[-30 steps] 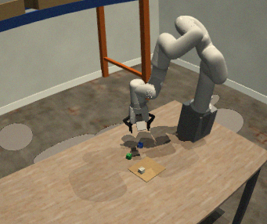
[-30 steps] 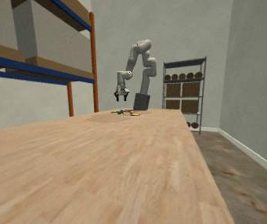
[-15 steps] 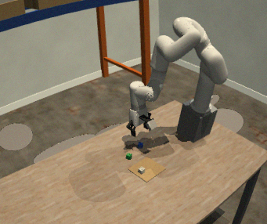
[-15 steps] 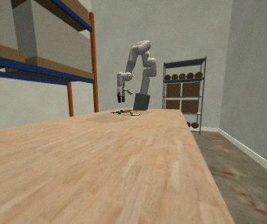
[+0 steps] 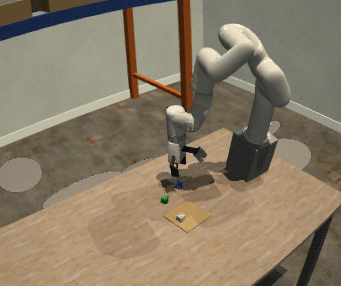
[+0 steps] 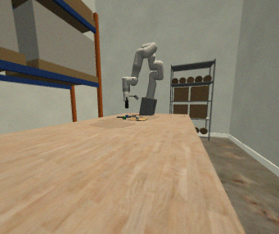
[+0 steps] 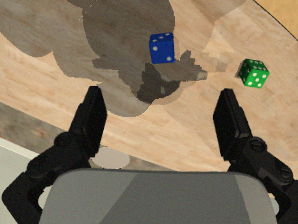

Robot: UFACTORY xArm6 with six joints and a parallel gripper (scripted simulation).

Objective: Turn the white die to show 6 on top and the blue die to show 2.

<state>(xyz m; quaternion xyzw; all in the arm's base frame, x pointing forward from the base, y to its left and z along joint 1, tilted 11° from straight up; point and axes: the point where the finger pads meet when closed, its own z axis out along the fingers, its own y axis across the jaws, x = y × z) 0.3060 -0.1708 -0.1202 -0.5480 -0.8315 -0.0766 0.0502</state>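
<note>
The blue die (image 7: 161, 48) lies on the bare table, off the mat; it also shows in the top view (image 5: 179, 184). The green die (image 7: 253, 72) lies on the table to its right in the wrist view, and shows in the top view (image 5: 164, 199) as well. The white die (image 5: 181, 217) sits on the tan mat (image 5: 187, 216). My gripper (image 7: 160, 100) is open and empty, hanging above the table with the blue die just beyond the fingertips (image 5: 174, 170).
The arm's dark base block (image 5: 250, 157) stands on the table behind the mat. An orange shelf frame (image 5: 180, 55) rises beyond the far table edge. In the exterior view the arm (image 6: 143, 78) and dice are far off and small.
</note>
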